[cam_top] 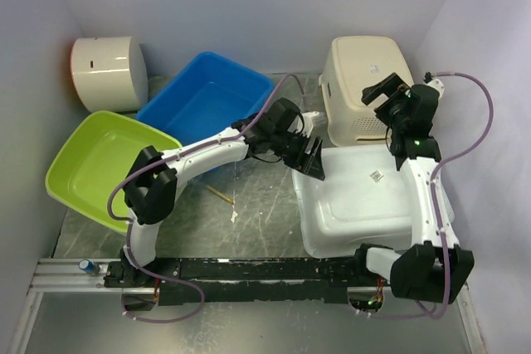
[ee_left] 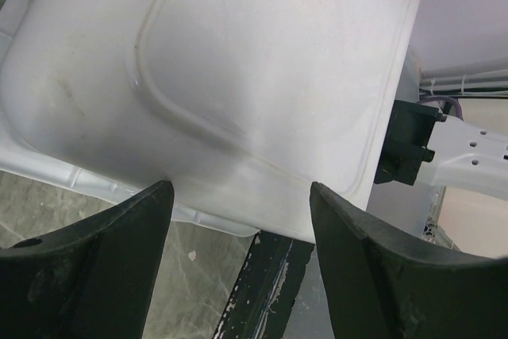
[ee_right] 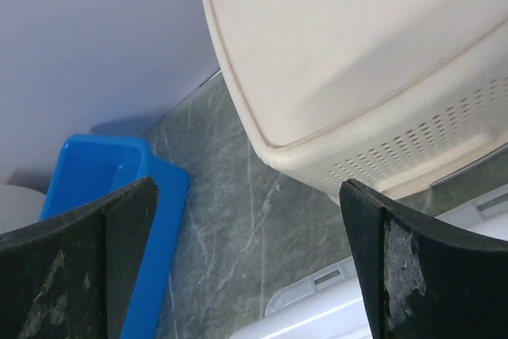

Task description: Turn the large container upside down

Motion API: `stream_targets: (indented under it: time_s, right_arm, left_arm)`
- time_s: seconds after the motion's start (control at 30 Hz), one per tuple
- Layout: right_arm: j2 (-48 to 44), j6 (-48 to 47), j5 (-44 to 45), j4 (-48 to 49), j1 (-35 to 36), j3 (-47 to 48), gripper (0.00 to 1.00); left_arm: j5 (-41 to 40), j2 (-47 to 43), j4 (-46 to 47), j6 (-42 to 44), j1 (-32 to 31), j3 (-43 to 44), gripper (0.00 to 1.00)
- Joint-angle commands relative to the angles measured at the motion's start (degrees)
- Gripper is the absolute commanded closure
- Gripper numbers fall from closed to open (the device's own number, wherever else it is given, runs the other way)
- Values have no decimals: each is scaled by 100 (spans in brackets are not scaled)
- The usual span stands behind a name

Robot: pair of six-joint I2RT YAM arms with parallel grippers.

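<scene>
The large container [cam_top: 361,201], glossy white with rounded corners, lies base up on the table at the right, a small label sticker [cam_top: 376,177] on its base. It fills the left wrist view [ee_left: 262,77]; its rim shows in the right wrist view [ee_right: 349,307]. My left gripper [cam_top: 309,157] is open and empty just above the container's far left corner, jaws spread wide [ee_left: 238,220]. My right gripper [cam_top: 387,93] is open and empty, raised over the cream basket behind the container [ee_right: 246,244].
A cream perforated basket [cam_top: 365,84] stands upside down at the back right. A blue tub [cam_top: 207,105] and a lime green tub [cam_top: 104,163] sit at the left, a white box [cam_top: 108,72] at the back left. Walls close in on the sides.
</scene>
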Motion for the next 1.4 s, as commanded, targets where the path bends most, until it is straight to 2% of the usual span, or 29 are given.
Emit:
stream_targets:
  time_s: [0.0,0.07,0.13,0.23,0.33,0.4,0.43,0.53,0.77,0.83,0.9,1.0,1.07,1.23,1.37]
  right_arm:
    - [-259,-659,6,-299,-29,-55,0]
    - [-253,-1016,-944,64,29,-42,0]
    - [-68,-1135,-1235,88,250,149,0]
    - [520,-950,-489,-161,701,658,0]
    - [1463,-963,264,-608,1172,1568,0]
    - [1994,-1058,728,-720,1468,2110,0]
    - [2211,-986,1244,-770,1597,2297,0]
    - [2764,-539,2025,-749,1724,2588,0]
    - [3574,-605,1507,-271,1746,2887,0]
    - [3776,-605,1639,-368,1746,3003,0]
    - [3997,-509,2203,-720,1744,3315,0]
    - [4147,-281,3078,-1103,1722,3508,0]
    - [4134,-188,3220,-1153,1708,3504,0]
    - [3885,-228,2780,-1005,1715,3390,0]
    - [3372,-249,2155,-840,1727,3207,0]
  left_arm:
    - [121,206,-128,116,-195,405,20]
    - [-22,148,-338,42,-211,536,20]
    - [-367,22,-613,84,-208,730,19]
    - [-943,-305,-1052,192,-199,891,17]
    - [-1403,-669,-1413,266,-184,922,18]
    - [-1649,-1011,-1580,310,-179,829,18]
    - [-1786,-1153,-1616,308,-168,744,18]
    - [-2069,-1538,-1604,212,-78,496,17]
    - [-2319,-2195,-1279,49,67,-174,16]
    - [-2314,-2220,-1273,40,100,-237,16]
    - [-2285,-2210,-1290,41,111,-259,16]
    - [-2239,-2217,-1242,-1,108,-352,16]
    - [-2214,-2242,-1203,-4,116,-405,16]
    - [-2418,-2208,-1473,159,233,-186,16]
    - [-2297,-2248,-1507,322,691,-132,15]
